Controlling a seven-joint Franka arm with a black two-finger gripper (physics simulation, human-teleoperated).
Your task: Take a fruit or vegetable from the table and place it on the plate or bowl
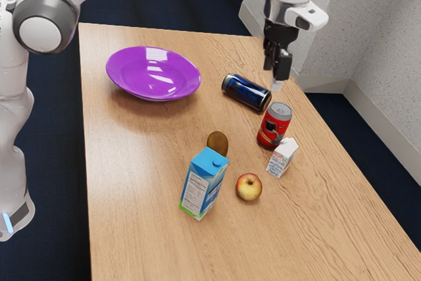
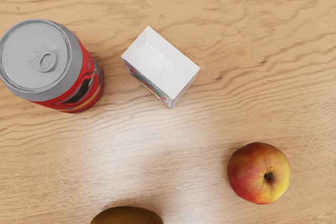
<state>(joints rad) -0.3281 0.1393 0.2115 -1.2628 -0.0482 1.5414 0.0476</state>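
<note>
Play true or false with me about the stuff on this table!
1. The apple is inside the purple bowl. False: the bowl is empty, and the apple lies on the table.
2. The red can stands upright. True.
3. The blue can stands upright too. False: it lies on its side.
4. The kiwi sits right by the blue carton. True.
5. The tool is down touching the kiwi. False: it hangs in the air near the blue can, away from the kiwi.
</note>
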